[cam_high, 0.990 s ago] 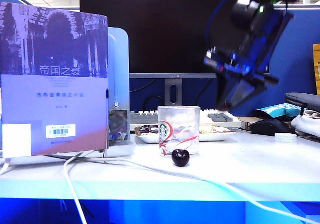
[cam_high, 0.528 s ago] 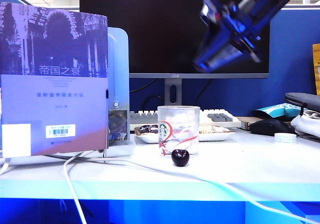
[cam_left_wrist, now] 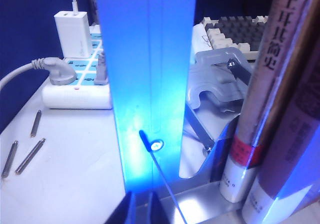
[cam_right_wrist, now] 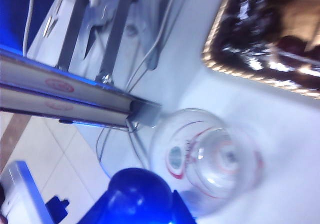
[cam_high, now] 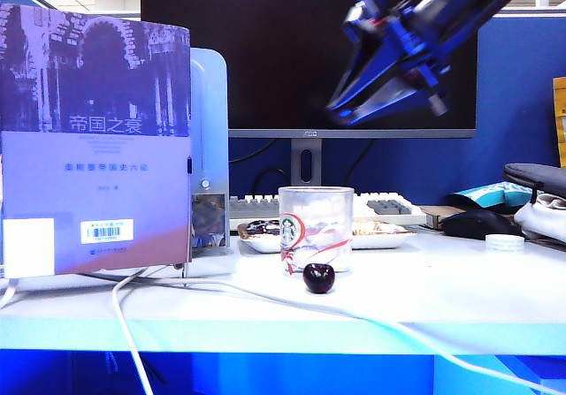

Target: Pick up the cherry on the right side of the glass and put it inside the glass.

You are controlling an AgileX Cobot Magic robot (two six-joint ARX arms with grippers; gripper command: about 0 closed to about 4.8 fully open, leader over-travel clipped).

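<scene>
Right gripper (cam_high: 340,112): raised high in the exterior view, above and to the right of the glass, in front of the dark monitor (cam_high: 265,50); tilted, tips pointing down-left; blurred. Its jaws are partly closed, and a cherry is held between them.
Right wrist view: looks down into the glass (cam_right_wrist: 207,159); a held cherry, lit blue, is at the near edge; fingertips visible on both sides of it.
Glass (cam_high: 316,229): upright on the white table (cam_high: 460,298), green logo and red ribbon swirls facing the camera; nothing seen inside it.
Another cherry: dark, glossy, on the table just in front of the glass, toward its right side; no stem can be made out in this view.
Tray (cam_high: 265,239): behind the glass, holding dark items.
Book (cam_high: 95,139): standing upright left of the glass, against a bookend.
Left gripper: only dark tips (cam_left_wrist: 141,211) at the edge of the left wrist view, close together, facing a blue panel (cam_left_wrist: 150,83); state cannot be told.
Cable (cam_high: 265,300): white, running across the table in front of the cherry.
</scene>
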